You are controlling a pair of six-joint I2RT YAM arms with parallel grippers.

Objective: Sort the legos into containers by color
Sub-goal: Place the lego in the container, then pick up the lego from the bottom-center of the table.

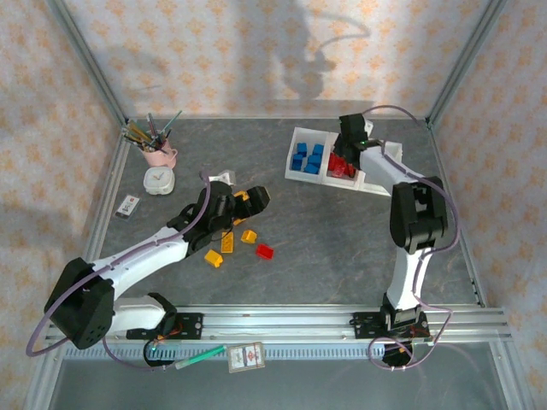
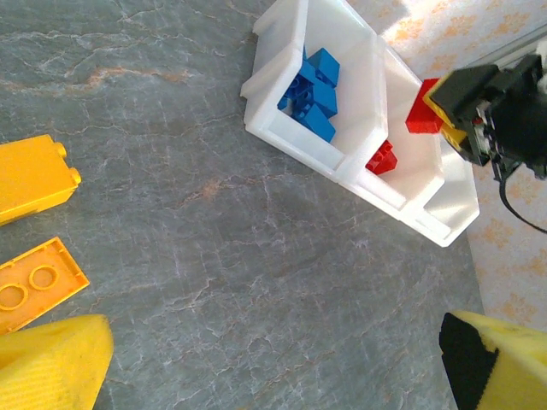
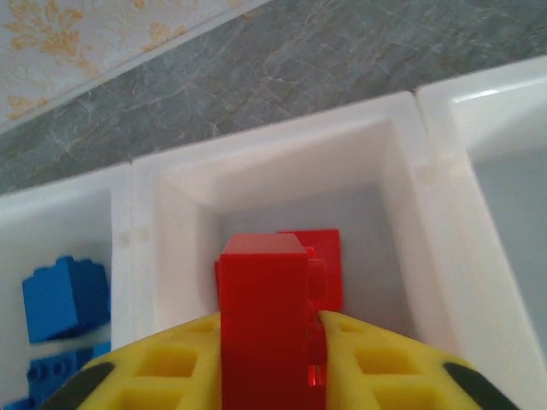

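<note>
While a red brick [image 3: 263, 316] is gripped between its yellow fingers [image 3: 171, 367], the right gripper [image 1: 349, 137] is held over the middle compartment of the tray [image 1: 376, 181]. The right arm is seen rising from its base at the near edge, folded at the elbow above mid-table, with the forearm reaching back and leftward to the tray. A second red piece [image 3: 316, 256] is shown lying in that compartment, just behind the held brick. Blue bricks [image 1: 308, 158] are gathered in the left compartment.

The left arm is stretched low and diagonally from its base toward the table centre. The left gripper [image 2: 273, 376] is shown spread wide, with bare table [image 2: 256, 256] between its fingertips and nothing held. Beside its left finger a yellow brick [image 2: 30, 175] and a yellow plate [image 2: 34, 282] are seen on the table. In the top view, loose yellow bricks [image 1: 228, 243] and a loose red brick [image 1: 265, 251] are seen lying near this gripper, well apart from the tray.
</note>
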